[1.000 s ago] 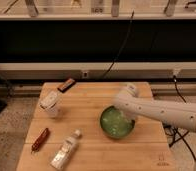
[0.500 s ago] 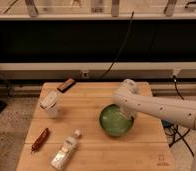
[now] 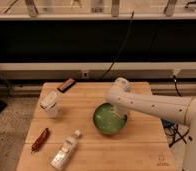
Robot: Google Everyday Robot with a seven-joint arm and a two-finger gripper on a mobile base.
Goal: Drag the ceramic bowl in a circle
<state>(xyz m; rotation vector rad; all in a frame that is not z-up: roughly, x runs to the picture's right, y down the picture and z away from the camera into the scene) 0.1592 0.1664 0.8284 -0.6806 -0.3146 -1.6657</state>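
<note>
The ceramic bowl (image 3: 109, 121) is round, glossy green with a paler mottled inside. It sits on the wooden table (image 3: 86, 102), right of the middle. My white arm reaches in from the right, and its gripper (image 3: 120, 114) points down at the bowl's far right rim, touching or inside it. The gripper's tip is hidden against the bowl.
A white cup (image 3: 51, 104) stands at the left. A small dark bar (image 3: 67, 85) lies near the back edge. A red-brown packet (image 3: 40, 139) and a clear bottle on its side (image 3: 66, 149) lie at the front left. Cables hang behind the table.
The bowl and the gripper have moved a little to the left together across the table. The other items have not moved.
</note>
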